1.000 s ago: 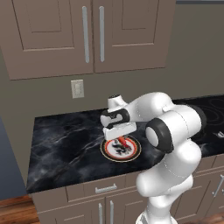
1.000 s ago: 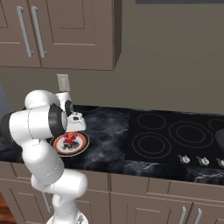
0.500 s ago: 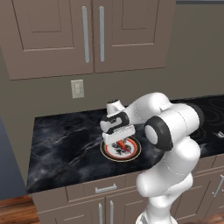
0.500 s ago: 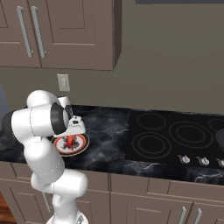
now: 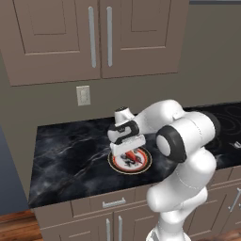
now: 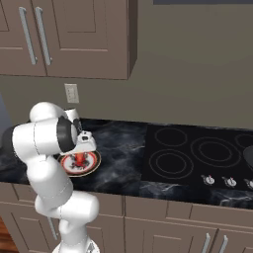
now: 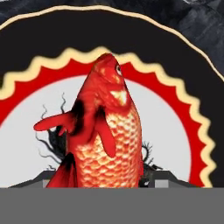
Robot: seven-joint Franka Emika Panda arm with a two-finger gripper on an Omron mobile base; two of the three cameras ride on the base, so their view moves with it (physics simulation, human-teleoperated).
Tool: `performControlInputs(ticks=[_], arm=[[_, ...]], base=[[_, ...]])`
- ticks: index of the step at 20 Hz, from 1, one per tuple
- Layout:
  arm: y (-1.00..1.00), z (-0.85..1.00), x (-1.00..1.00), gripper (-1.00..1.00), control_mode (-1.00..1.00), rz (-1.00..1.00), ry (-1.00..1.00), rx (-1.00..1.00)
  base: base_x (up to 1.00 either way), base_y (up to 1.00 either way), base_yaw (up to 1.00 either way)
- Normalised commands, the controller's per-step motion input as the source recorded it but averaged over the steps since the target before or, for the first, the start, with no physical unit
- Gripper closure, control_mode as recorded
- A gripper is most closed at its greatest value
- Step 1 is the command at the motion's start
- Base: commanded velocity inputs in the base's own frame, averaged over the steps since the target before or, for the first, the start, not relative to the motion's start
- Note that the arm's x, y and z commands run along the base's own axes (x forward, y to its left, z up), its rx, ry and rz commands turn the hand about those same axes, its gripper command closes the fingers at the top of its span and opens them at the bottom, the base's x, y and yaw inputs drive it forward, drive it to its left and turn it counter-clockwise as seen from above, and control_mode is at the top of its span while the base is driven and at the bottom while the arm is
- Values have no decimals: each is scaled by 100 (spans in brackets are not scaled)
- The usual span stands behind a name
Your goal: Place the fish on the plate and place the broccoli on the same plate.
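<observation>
**Red fish down on the plate, broccoli yet to come**

Red-orange scales crowd the hand view: the fish (image 7: 105,131) lies directly under the hand, head pointing away from it, over the white centre of the plate (image 7: 183,57) with its dark motif, scalloped red band and thin gold edge. The gripper (image 5: 127,151) hovers low over the plate, and the fish shows as a small red streak just below it. Whether the jaws pinch the fish or stand slightly apart from it cannot be told; the fingertips are mostly hidden at the bottom of the hand view, on either side of the body.

My reading is that the first half of the task is at or very near completion: the fish is on the plate, and what remains of that step is letting go and lifting clear. The second half looks untouched, with no green floret on the plate.

Beyond the hand, the plate sits on a black marbled counter (image 5: 66,155), close to its front edge. Further off to the arm's right, a black cooktop (image 6: 197,153) with ringed burners and a row of knobs is set into the same counter. Behind everything stands a grey-brown wall with a pale outlet plate (image 5: 83,95), and taupe upper cabinets (image 5: 61,37) with long metal handles hang above.
</observation>
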Motion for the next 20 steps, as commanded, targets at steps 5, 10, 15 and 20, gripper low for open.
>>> performControlInputs(ticks=[5, 10, 15, 20], arm=[[0, 12, -45, -100, -100, 0, -8, 0], [-2, 49, -42, -100, -100, 0, -15, 3], [-36, 47, -22, -100, -100, -7, -10, 5], [-69, 57, -18, -100, -100, -10, -2, 11]], base=[[0, 0, 0], [0, 0, 0], [0, 0, 0], [0, 0, 0]])
